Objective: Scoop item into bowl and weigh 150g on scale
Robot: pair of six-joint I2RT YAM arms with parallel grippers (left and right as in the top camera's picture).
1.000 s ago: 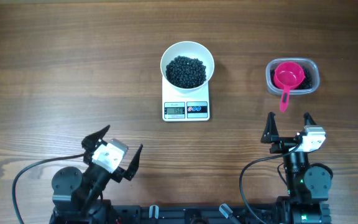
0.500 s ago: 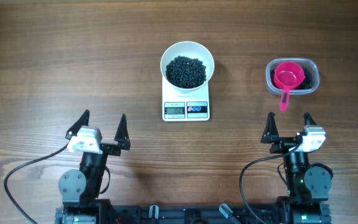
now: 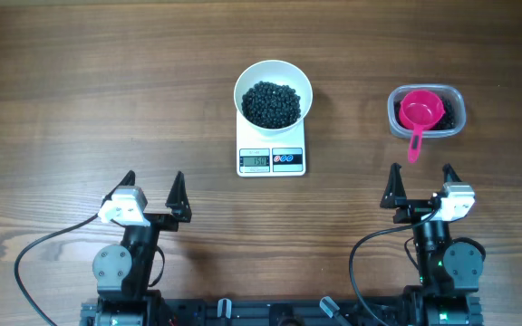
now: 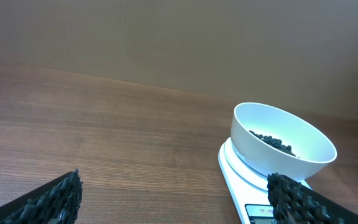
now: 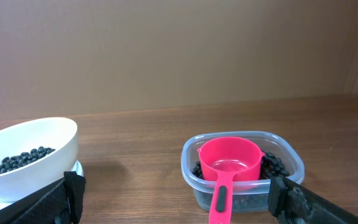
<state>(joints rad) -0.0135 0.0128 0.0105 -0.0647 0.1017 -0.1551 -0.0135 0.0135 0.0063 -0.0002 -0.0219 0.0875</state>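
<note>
The white bowl (image 3: 273, 92) (image 4: 283, 141) (image 5: 23, 155) stands on the white scale (image 3: 271, 156) (image 4: 244, 180) at the table's middle back, and black beads (image 3: 272, 103) (image 4: 272, 142) fill its bottom. More black beads (image 5: 272, 165) lie in a clear tub (image 3: 426, 111) (image 5: 243, 168) at the back right, under a pink scoop (image 3: 419, 114) (image 5: 229, 167) that rests in the tub. My left gripper (image 3: 151, 192) (image 4: 174, 198) is open and empty near the front left. At the front right my right gripper (image 3: 420, 181) (image 5: 178, 198) also stands open with nothing in it.
The scale's display (image 3: 256, 161) is lit, its digits too small to read. The pink scoop's handle (image 3: 414, 145) sticks out over the tub's near rim toward the right gripper. Wooden tabletop (image 3: 80, 100) lies all round.
The left arm has swung from a tilted pose to face straight back at the front left. The right arm, bowl, scale and tub have not moved.
</note>
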